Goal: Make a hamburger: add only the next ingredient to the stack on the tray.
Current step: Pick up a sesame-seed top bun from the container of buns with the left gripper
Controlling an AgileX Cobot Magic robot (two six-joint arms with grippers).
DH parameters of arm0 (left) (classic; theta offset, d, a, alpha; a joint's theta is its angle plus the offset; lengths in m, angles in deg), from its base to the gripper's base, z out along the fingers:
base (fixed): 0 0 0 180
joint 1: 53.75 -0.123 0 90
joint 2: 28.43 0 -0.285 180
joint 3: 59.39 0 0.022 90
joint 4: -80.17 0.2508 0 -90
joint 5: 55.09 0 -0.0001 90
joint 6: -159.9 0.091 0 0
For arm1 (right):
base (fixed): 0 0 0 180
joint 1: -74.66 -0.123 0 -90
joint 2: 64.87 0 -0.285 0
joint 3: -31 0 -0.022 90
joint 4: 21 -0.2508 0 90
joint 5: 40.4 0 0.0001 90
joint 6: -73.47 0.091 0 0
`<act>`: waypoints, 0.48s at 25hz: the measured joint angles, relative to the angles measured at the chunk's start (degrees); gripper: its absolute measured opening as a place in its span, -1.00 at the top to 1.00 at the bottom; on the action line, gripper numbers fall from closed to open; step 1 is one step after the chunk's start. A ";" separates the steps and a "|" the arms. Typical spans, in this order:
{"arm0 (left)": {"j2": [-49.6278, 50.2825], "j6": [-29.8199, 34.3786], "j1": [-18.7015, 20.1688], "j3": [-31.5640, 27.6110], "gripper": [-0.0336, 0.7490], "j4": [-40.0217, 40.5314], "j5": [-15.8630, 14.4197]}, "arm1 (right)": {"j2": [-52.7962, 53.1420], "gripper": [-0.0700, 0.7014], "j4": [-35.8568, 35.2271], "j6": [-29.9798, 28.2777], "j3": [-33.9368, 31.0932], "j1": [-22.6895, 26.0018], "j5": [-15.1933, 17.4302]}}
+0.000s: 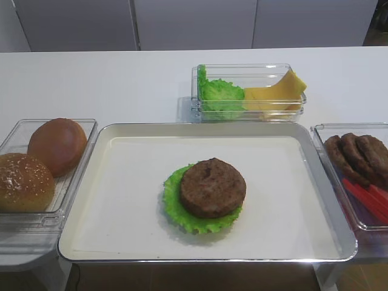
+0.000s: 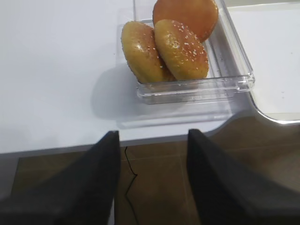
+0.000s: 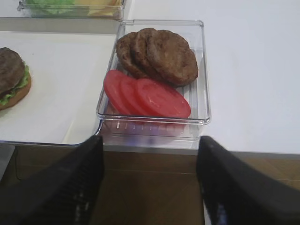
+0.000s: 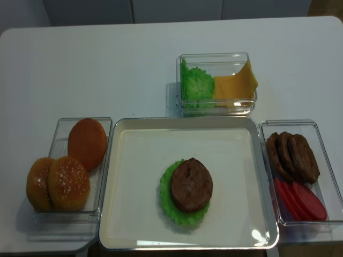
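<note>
The stack, a green lettuce leaf point(image 1: 179, 212) under a brown patty point(image 1: 213, 187), lies in the middle of the silver-rimmed tray point(image 1: 206, 125). In the right wrist view a tan layer shows beneath the lettuce. Two sesame-seeded bun tops point(image 2: 181, 48) point(image 2: 139, 51) lean together in a clear box point(image 2: 197, 89) left of the tray, with a smooth bun point(image 2: 187, 14) behind them. My left gripper point(image 2: 152, 140) is open and holds nothing, off the table's front edge in front of that box. My right gripper point(image 3: 151, 140) is open too, in front of the patty box. Neither gripper shows in the high views.
A clear box point(image 1: 248, 91) with lettuce and cheese stands behind the tray. At the right a clear box point(image 3: 154, 119) holds overlapping patties point(image 3: 159, 56) and tomato slices point(image 3: 150, 96). Brown floor lies below the table's front edge under both grippers.
</note>
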 joint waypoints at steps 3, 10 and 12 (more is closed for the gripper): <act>0.00 0.00 0.00 0.00 0.04 0.00 0.00 | 0.00 -0.40 0.00 0.00 0.00 0.00 0.00; 0.00 0.00 0.00 0.00 0.03 0.00 0.00 | 0.00 -0.39 0.00 0.00 0.00 0.00 0.00; 0.00 0.00 0.00 0.00 -0.05 0.24 0.00 | 0.00 -0.39 0.00 0.00 0.00 0.00 0.00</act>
